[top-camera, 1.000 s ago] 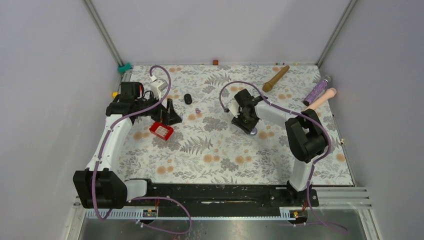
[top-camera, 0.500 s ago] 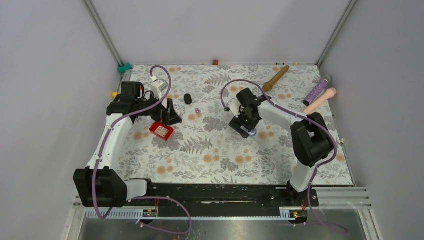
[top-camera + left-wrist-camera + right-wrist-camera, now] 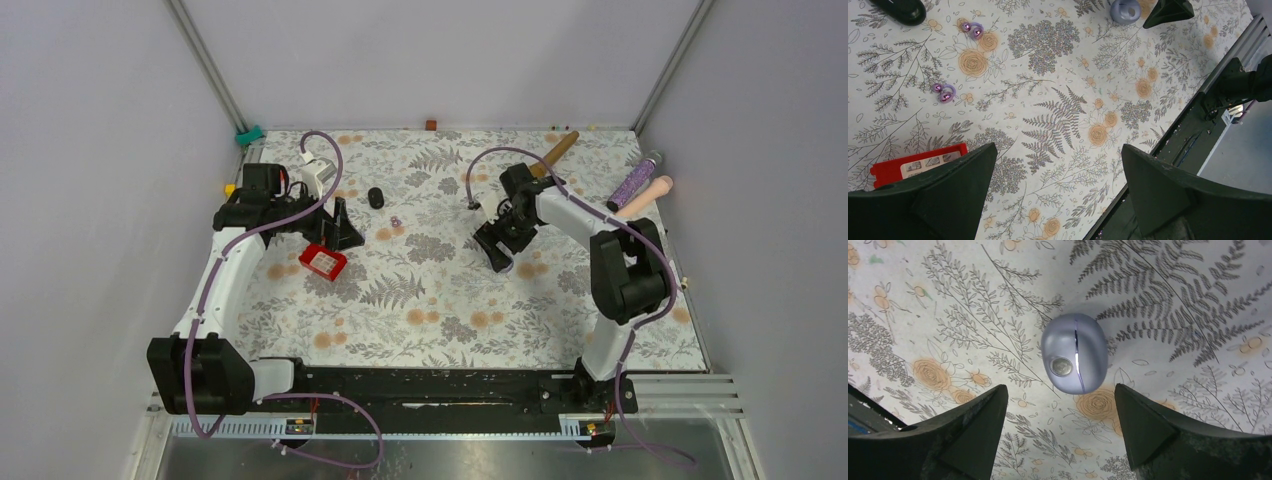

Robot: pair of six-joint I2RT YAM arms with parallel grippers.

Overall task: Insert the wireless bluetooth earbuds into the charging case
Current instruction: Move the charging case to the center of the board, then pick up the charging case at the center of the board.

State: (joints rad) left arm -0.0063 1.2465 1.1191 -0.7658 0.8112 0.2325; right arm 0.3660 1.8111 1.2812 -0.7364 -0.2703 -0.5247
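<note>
Right wrist: purple case (image 3: 1074, 352) sits centred just beyond the right hand (image 3: 1062, 387), which is wide open and empty; seam runs straight away from it.

Earbud one: tiny glossy pale purple plastic earbud (image 3: 973, 30), lying loose on the floral counter, left of centre.
Earbud two: matching pale purple earbud (image 3: 944, 91), near the first, not touching it.
Case: pale blue-purple egg-shaped plastic charging case (image 3: 1074, 360), shut, with a seam down its shell and a small silvery disc beside the seam. It rests on the counter, right of both buds and well apart from them.
</note>
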